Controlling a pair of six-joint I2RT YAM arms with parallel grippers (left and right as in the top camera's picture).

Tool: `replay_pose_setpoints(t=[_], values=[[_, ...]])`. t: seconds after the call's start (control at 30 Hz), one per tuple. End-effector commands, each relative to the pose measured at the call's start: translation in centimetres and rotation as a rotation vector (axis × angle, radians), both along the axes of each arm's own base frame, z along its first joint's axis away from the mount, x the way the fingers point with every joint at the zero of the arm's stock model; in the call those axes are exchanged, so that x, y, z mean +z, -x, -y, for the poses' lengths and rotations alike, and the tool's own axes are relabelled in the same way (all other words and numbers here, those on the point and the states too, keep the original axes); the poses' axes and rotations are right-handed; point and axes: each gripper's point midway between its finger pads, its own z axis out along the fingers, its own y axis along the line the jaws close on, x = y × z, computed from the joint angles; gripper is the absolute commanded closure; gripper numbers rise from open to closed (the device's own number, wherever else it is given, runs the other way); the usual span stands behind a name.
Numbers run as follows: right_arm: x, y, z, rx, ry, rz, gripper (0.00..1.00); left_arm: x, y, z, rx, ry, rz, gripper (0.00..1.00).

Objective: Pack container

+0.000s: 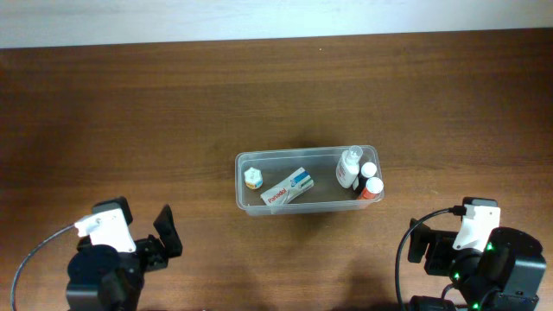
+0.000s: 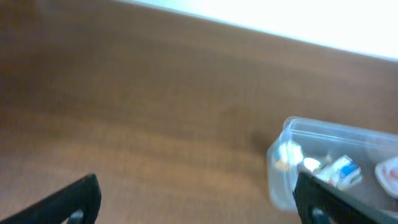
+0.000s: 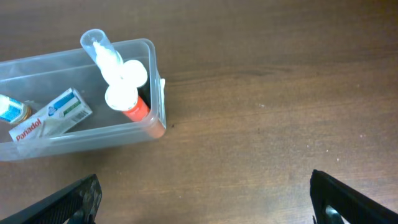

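The clear plastic container [image 1: 244, 184] sits at the table's middle. Inside it lie a white Panadol box [image 1: 288, 187], a small round jar [image 1: 252, 178] at the left end, a white bottle [image 1: 348, 166] and a red bottle with a white cap [image 1: 371, 189] at the right end. The container also shows in the left wrist view [image 2: 281, 171] and the right wrist view [image 3: 157, 93]. My left gripper [image 1: 164, 235] is open and empty at the front left. My right gripper [image 1: 423, 244] is open and empty at the front right. Both are well apart from the container.
The dark brown wooden table [image 1: 130, 112] carries nothing else in view. A pale wall strip [image 1: 259, 13] runs along the far edge. Cables trail from both wrist cameras at the front.
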Motion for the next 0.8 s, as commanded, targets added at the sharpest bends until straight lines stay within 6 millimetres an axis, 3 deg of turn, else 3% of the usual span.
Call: replay_pose_setpoints(t=[0.0, 0.4, 0.57, 0.77], values=[[-0.4, 0.3, -0.1, 0.005, -0.001, -0.012, 0.01, -1.6, 0.9, 0.1, -0.002, 0.008, -0.067, 0.01], [-0.1, 0.2, -0.1, 0.015, 0.014, 0.010, 0.02, -5.2, 3.9, -0.1, -0.001, -0.004, -0.257, 0.01], [1.3, -2.0, -1.6, 0.188, 0.107, 0.229, 0.02, -5.3, 4.0, -0.1, -0.001, -0.004, -0.264, 0.01], [-0.3, -4.3, -3.3, 0.316, 0.163, 0.457, 0.02, -5.3, 4.0, -0.1, -0.001, -0.004, -0.263, 0.00]])
